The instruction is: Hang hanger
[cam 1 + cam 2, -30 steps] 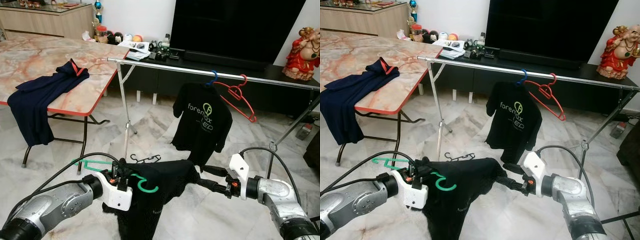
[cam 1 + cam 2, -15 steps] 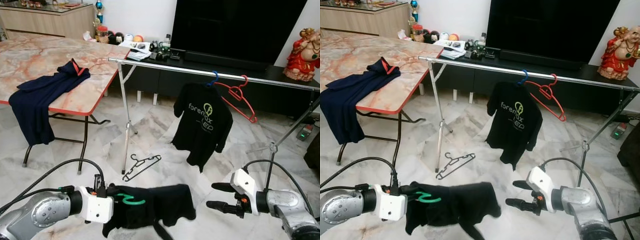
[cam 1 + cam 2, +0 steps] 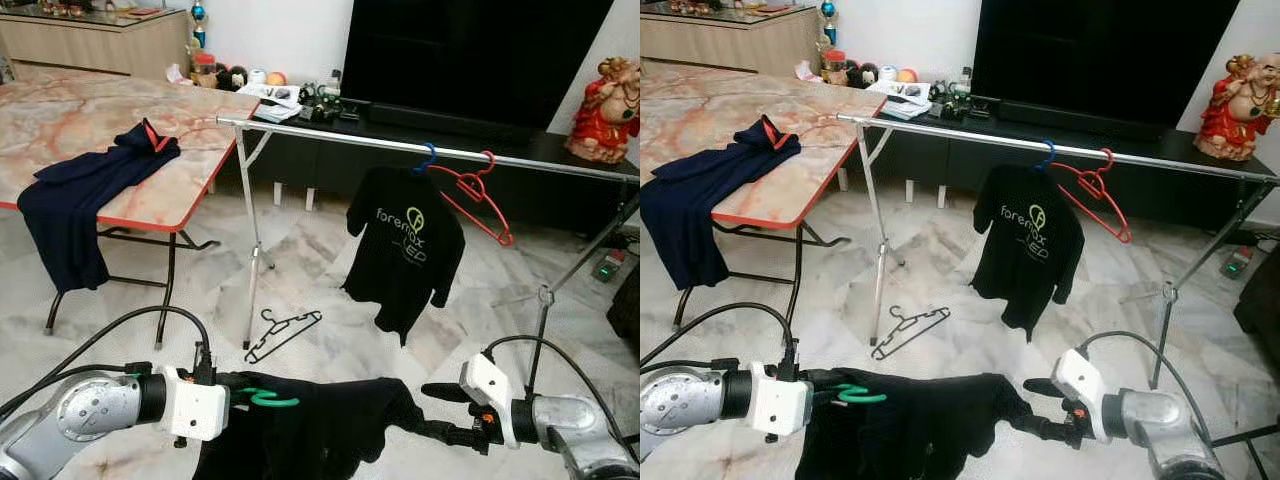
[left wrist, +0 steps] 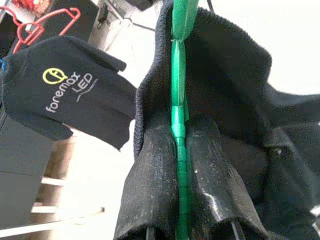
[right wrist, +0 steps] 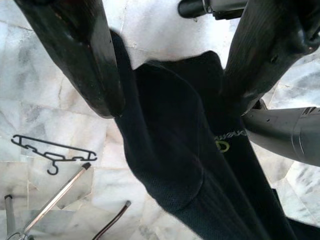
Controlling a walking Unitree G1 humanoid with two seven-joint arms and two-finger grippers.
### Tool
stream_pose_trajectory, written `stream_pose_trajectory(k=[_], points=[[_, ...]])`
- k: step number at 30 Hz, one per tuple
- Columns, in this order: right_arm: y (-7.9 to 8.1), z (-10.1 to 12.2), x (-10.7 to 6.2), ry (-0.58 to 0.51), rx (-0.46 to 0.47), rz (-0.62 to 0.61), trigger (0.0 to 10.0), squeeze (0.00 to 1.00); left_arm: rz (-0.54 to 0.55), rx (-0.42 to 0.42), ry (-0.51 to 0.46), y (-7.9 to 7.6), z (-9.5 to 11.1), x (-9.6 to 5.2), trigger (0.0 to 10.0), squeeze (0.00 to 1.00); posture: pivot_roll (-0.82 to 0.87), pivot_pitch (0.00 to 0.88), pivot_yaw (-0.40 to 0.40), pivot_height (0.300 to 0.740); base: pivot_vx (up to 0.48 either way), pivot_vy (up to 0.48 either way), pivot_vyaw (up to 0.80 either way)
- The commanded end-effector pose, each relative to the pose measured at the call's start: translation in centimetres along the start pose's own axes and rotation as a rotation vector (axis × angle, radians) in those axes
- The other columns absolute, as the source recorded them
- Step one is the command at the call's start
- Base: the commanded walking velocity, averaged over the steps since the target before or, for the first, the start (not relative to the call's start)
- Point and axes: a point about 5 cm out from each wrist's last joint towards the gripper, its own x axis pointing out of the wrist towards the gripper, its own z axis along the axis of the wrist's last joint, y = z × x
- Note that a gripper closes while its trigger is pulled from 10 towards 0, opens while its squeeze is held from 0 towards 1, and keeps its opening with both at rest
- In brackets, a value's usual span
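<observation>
Holding a green hanger point(image 3: 268, 398) low in front of the clothes rail point(image 3: 420, 150), with the left gripper point(image 4: 178, 165) pinched tight on its stem, both black fingers point(image 4: 155, 170) pressing against the plastic. Carrying a black shirt point(image 3: 320, 425) draped over that hanger, spreading across toward the right gripper point(image 3: 437, 412). Keeping the right gripper's fingers point(image 5: 85, 55) spread wide, one on each side of the shirt's far edge, not closing on the cloth. Hanging from the rail: a black printed T-shirt point(image 3: 403, 245) on a blue hanger point(image 3: 426, 155), and just beside it a bare red hanger point(image 3: 478, 195). Lying on the marble floor below the rail's left leg, a black hanger point(image 3: 281, 333). Standing left of the rail, a marble-topped table point(image 3: 90, 110) with a navy garment point(image 3: 85, 195) drooping over its edge.
</observation>
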Motion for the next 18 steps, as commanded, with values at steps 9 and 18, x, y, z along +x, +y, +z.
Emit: stream_pose_trajectory(k=[9,18], points=[[0.4,-0.6,0.6,-0.004,0.015,-0.013,10.0,0.00,-0.018,0.046,-0.142,2.0,3.5,0.6,10.0,0.00,0.15,0.000,-0.099,0.740,0.000,0.000,0.00],[0.4,-0.1,0.9,-0.053,0.043,-0.011,4.2,0.00,-0.033,0.039,-0.152,2.0,3.9,1.0,10.0,0.00,0.15,0.000,-0.096,0.740,0.000,0.000,0.00]])
